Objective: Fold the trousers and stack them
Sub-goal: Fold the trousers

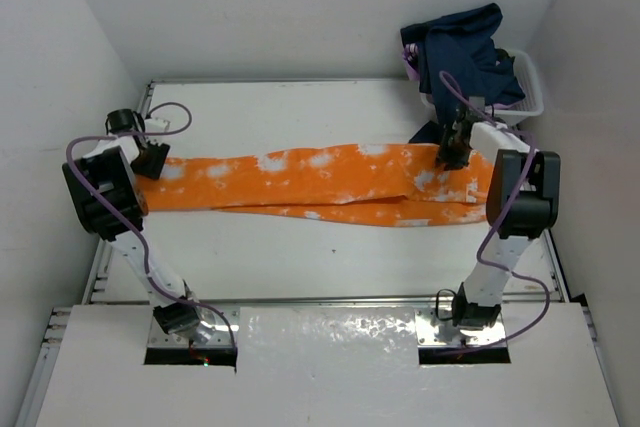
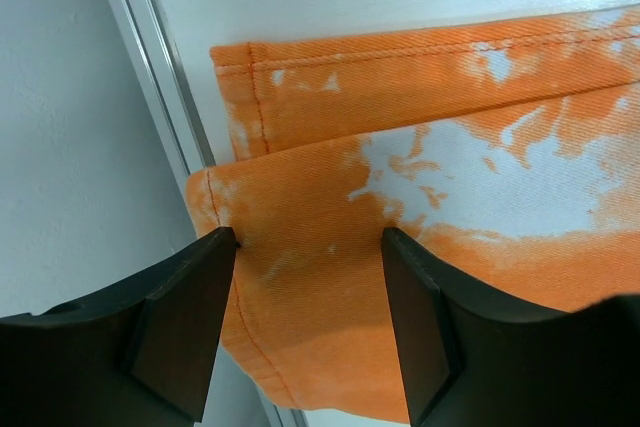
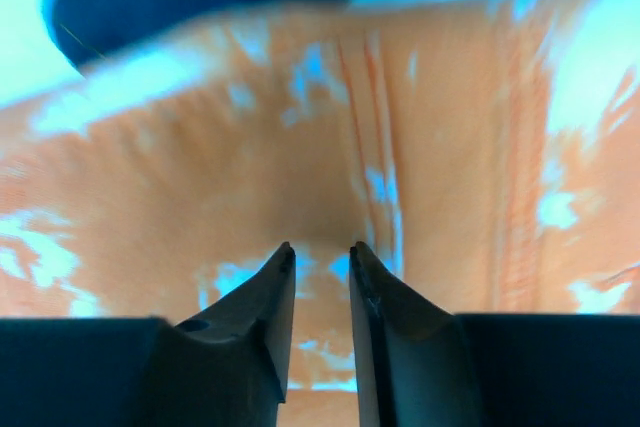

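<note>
Top view high, looking down; wrist views close on trousers (image 1: 320, 182), right blurred, perhaps waist.

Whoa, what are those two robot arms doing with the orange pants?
They are getting ready to fold the trousers, which lie stretched out long across the table. The left gripper is at the leg ends, open over the hem. The right gripper is at the waist end and looks empty and slightly open over the cloth, though that view is blurry. No fold across is made yet. A basket of dark blue clothes sits in the far right corner.
</note>
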`<action>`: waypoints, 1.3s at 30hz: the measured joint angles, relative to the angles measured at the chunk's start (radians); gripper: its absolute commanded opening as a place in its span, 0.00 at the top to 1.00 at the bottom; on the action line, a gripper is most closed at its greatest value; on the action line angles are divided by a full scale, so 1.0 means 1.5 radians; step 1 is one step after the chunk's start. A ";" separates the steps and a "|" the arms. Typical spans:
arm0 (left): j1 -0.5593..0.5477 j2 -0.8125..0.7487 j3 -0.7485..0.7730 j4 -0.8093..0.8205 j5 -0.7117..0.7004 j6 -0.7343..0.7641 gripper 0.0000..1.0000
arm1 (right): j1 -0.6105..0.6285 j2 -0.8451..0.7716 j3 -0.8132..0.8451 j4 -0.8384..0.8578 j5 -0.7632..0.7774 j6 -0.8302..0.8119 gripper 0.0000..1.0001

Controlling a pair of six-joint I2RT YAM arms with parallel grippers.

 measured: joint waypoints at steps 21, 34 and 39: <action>0.000 -0.045 -0.063 0.015 0.027 -0.039 0.40 | -0.217 -0.145 -0.132 -0.035 -0.083 0.142 0.45; 0.000 -0.053 -0.078 0.024 0.028 -0.037 0.40 | -0.217 -0.211 -0.191 -0.048 -0.002 0.185 0.43; 0.000 -0.053 -0.078 0.024 0.030 -0.036 0.40 | -0.217 -0.189 -0.196 -0.022 0.014 0.204 0.44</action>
